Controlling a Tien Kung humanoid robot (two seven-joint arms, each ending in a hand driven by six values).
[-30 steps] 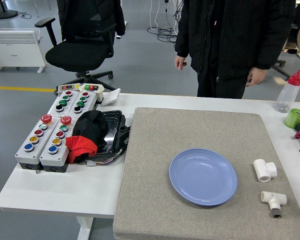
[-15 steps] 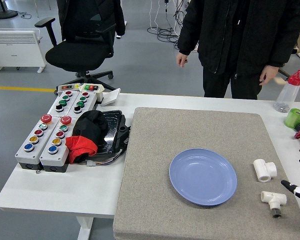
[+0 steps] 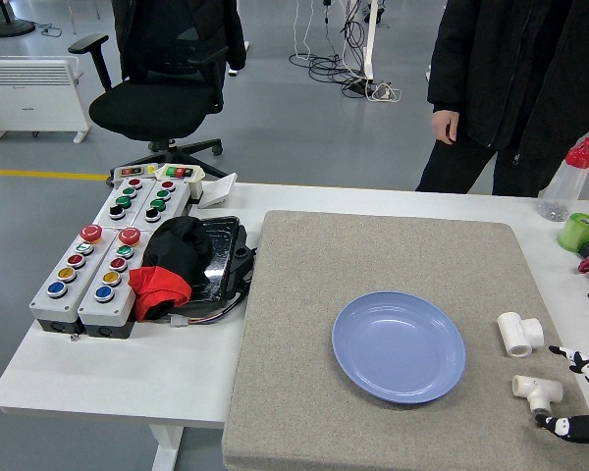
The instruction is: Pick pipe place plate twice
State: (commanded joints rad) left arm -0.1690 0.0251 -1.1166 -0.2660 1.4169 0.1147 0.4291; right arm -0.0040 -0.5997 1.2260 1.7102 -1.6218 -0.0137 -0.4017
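Nothing sits on the round blue plastic plate [image 3: 399, 346] yet; it lies bare on the grey felt mat [image 3: 373, 265] that covers most of the white desk [image 3: 108, 368]. Both white plastic T-shaped pipe fittings wait on the mat to the plate's right: the far one [image 3: 519, 334] near the plate's rim, the near one [image 3: 537, 392] just below it, with a grey end pointing toward the desk's near edge.

Only the fingertips of the right robot hand [image 3: 581, 397] show at the picture's right edge, spread with nothing between them and set on either side of the near fitting's right end. No left robot hand is visible.

Judging from this, the grasp could go wrong in two ways. The lower fingertip [image 3: 569, 426] is very close to the fitting's grey end, so it may nudge the piece and roll it away before the fingers close. The T shape also offers rounded surfaces, so an off-centre pinch could twist it loose on the way to the plate.

A person in dark clothing [image 3: 515, 78] stands at the far side, hands off the desk.
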